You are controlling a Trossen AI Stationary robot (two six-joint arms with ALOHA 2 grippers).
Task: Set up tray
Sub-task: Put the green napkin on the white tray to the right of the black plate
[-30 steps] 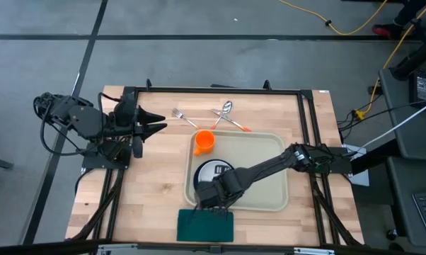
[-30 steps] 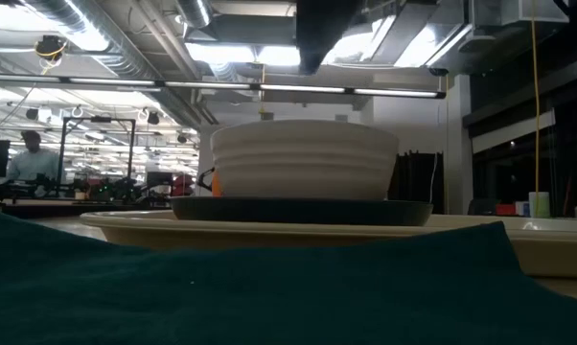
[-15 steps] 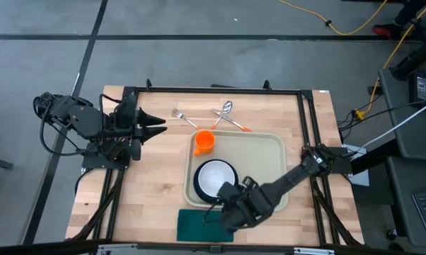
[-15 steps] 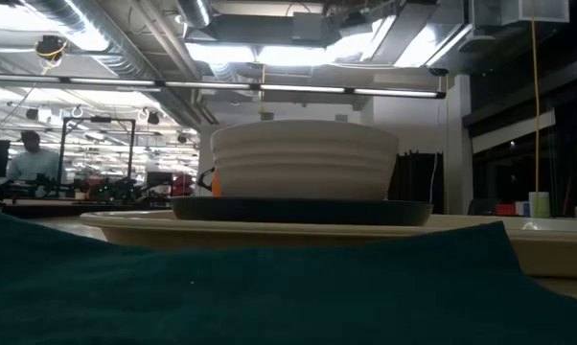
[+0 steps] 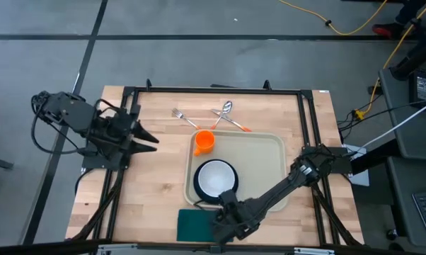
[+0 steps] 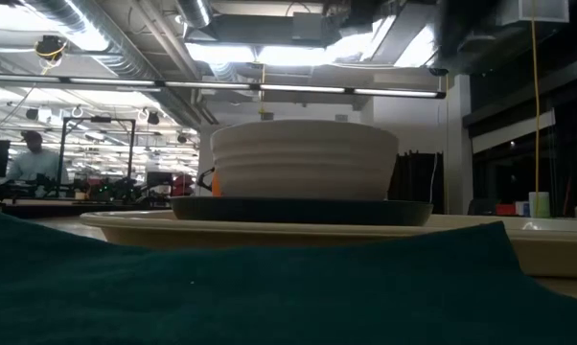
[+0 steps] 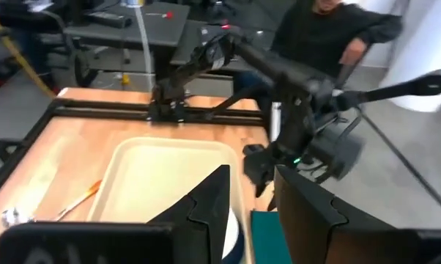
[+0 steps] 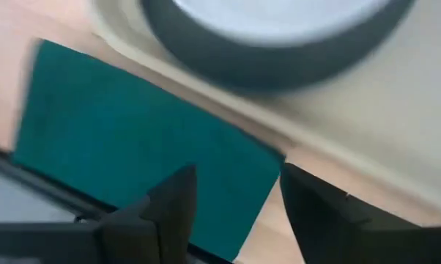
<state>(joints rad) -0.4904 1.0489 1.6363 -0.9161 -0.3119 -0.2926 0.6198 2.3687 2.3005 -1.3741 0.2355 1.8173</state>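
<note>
Tray: the cream tray (image 5: 259, 166) lay on the wooden table (image 5: 156, 184), toward its right-centre.
On the tray: a white bowl (image 5: 214, 177) sat on a dark plate (image 5: 196, 188); an orange cup (image 5: 204, 141) stood at the far left corner.
Napkin: a green napkin (image 5: 197, 225) lay on the table just off the tray's near edge.
Cutlery: a fork (image 5: 185, 117) and spoon (image 5: 222, 112) lay beyond the tray.
Right gripper: the right gripper (image 5: 226, 225) hung over the napkin's right end — fingers (image 8: 178, 198) spread, holding nothing.
Left gripper: the left gripper (image 5: 148, 138) waited at the table's left edge — fingers (image 7: 213, 198) parted.

Overhead and level views share the tray (image 5: 264, 166).
</note>
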